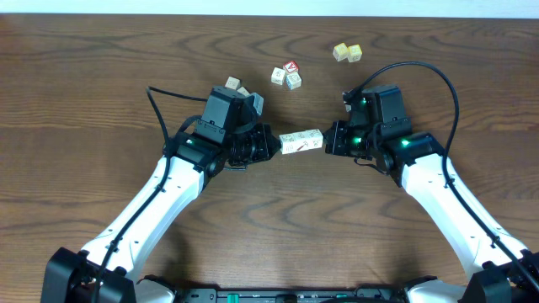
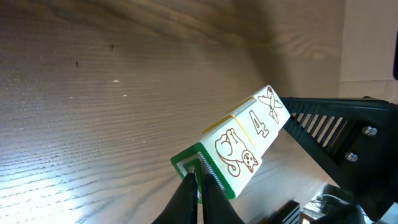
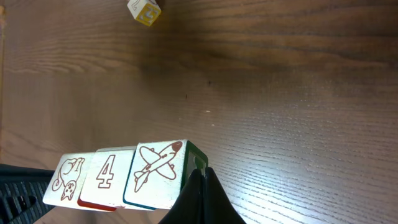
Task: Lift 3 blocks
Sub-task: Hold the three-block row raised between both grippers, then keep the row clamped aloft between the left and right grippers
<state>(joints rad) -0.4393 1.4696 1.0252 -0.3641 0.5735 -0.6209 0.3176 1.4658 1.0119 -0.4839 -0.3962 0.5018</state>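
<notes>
Left gripper (image 2: 194, 183), jaws pressed together, butts the blocks (image 1: 301, 141) at nine o'clock. Right gripper (image 3: 200, 182), jaws likewise together, butts them at three. Squeeze evenly, lift level.

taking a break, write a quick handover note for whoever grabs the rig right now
Left fingers: shut, tips pressed on the cat-face end of the row of three blocks.
Right fingers: shut, tips pressed on the plane-face end.
Blocks: cat, 4, plane, end to end, squeezed between the two arms mid-table, row slightly tilted.
Done: the three are lined up and clamped from both ends.
Left: I cannot tell for sure whether the row is clear of the table; probably raise both arms together with inward pressure. The loose cubes on the far side are not part of it.
</notes>
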